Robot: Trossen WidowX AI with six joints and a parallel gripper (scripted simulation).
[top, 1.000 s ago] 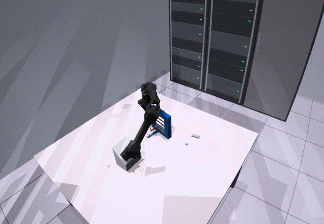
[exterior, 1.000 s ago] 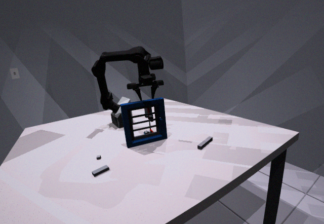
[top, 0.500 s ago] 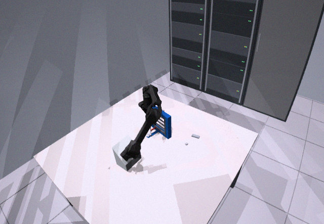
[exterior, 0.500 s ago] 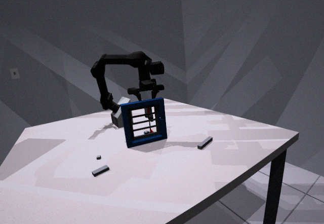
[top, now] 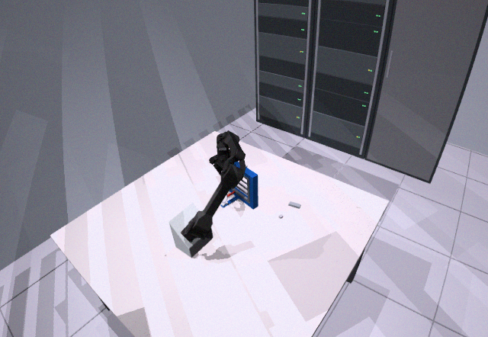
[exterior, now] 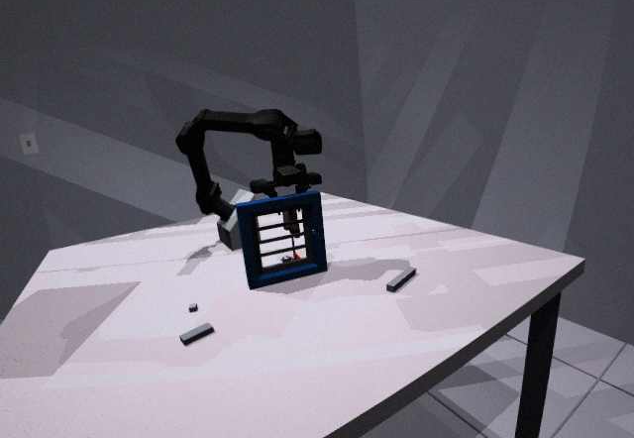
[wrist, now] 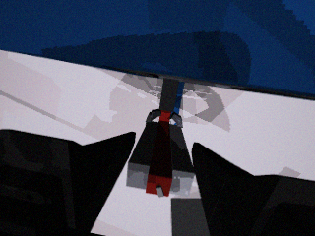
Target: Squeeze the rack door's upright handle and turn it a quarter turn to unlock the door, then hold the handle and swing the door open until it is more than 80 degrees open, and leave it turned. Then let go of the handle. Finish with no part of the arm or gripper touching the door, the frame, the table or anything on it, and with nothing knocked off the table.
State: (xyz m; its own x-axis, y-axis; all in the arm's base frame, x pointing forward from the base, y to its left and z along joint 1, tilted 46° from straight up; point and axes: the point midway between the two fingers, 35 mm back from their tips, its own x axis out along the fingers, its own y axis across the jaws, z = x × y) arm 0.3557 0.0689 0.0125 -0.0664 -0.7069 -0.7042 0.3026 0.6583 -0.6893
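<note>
The blue door frame (top: 254, 191) (exterior: 250, 249) (wrist: 98, 29) stands upright on the table. A dark barred panel (exterior: 281, 267) shows within its opening; the door's exact angle is hard to tell. The handle (wrist: 159, 152) (exterior: 291, 219), dark grey with a red strip, is on the frame's arm side, seen nearly end-on in the wrist view. My gripper (wrist: 163, 142) is open and points down from above. Its two black fingers stand on either side of the handle's upper part, with a gap at each side. In the top view the arm hides the handle.
Small red and blue parts (top: 228, 202) lie low behind the frame on the arm side. Beyond the frame are a grey bar (top: 294, 204) (exterior: 196, 334) and a small grey cube (top: 280, 216) (exterior: 192, 307). Another grey bar (exterior: 401, 279) lies nearer the table's edge.
</note>
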